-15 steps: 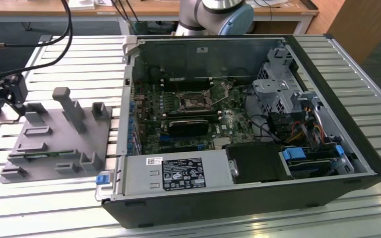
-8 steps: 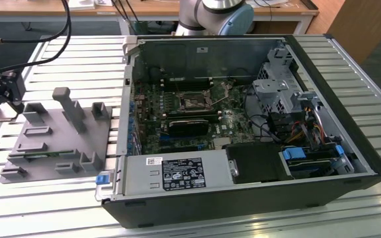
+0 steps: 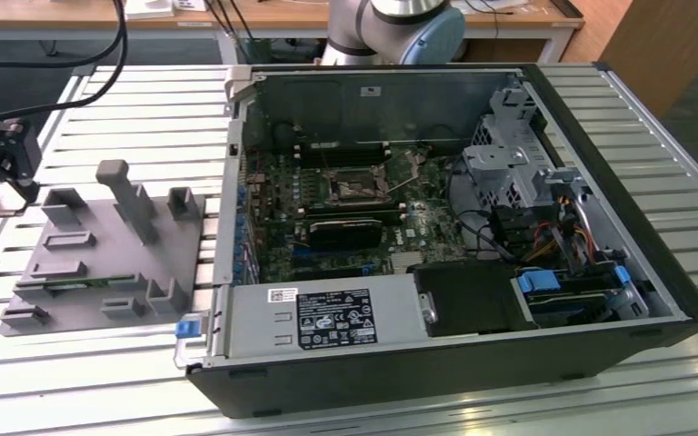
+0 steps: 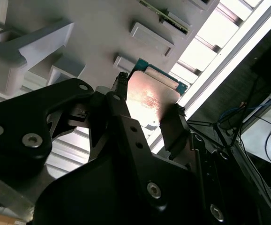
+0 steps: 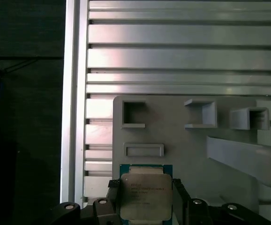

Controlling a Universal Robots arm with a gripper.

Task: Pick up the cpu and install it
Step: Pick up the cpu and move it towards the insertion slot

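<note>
The cpu [image 5: 145,196] is a small square chip with a silver-grey metal top and a green rim. It sits between my black fingers in both wrist views, and my gripper [image 5: 145,187] is shut on its two opposite edges. In the second wrist view the cpu [image 4: 150,91] shows in front of the grey plastic tray [image 4: 102,47], with the gripper [image 4: 150,93] around it. In the exterior view my gripper [image 3: 1,193] hangs at the far left, by the tray's [image 3: 88,272] far corner. The black cpu socket [image 3: 355,189] lies on the motherboard inside the open computer case [image 3: 640,227].
The tray carries several upright pegs [image 3: 124,195] and small pockets [image 5: 133,115]. The case lies on its side on a slatted metal table [image 5: 182,51], to the exterior view's right of the tray. Cables [image 3: 101,64] hang near the arm. The table's edge [image 5: 72,93] drops off beside the tray.
</note>
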